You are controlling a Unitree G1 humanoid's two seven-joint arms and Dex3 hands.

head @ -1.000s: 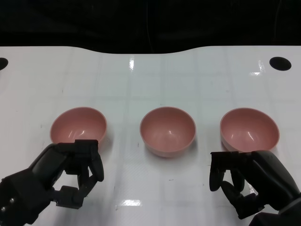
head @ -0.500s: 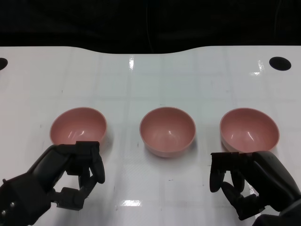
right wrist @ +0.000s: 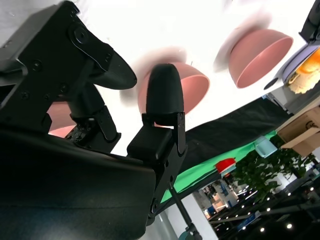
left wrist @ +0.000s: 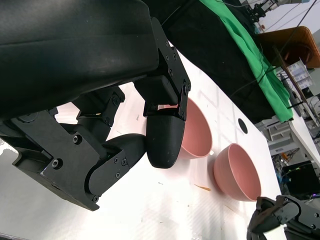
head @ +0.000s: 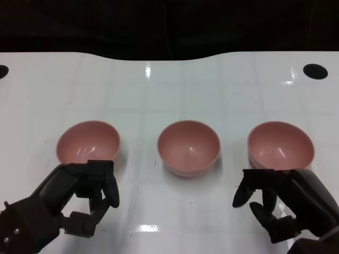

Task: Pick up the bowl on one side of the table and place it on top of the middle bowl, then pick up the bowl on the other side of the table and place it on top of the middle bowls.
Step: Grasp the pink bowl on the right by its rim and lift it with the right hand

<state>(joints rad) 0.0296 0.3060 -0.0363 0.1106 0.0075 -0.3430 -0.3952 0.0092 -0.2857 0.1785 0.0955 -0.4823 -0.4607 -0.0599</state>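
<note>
Three pink bowls stand in a row on the white table: left bowl (head: 88, 140), middle bowl (head: 188, 147), right bowl (head: 280, 145). All are upright and apart from each other. My left hand (head: 79, 198) hovers just in front of the left bowl with its fingers curled and closed, holding nothing. In front of the right bowl, my right hand (head: 278, 203) also holds nothing, fingers spread. The left wrist view shows two bowls (left wrist: 195, 130) (left wrist: 237, 172) beyond my fingers (left wrist: 162, 137). The right wrist view is clear, with a bowl (right wrist: 195, 92) behind a fingertip (right wrist: 165, 90).
The table's far edge curves against a dark background. Black round holes sit at the back right (head: 315, 70) and back left (head: 2, 70). Bare white tabletop (head: 169, 90) lies behind the bowls and between my hands.
My right hand's fingers have spread outward. The left hand has stayed still. The bowls have not moved.
</note>
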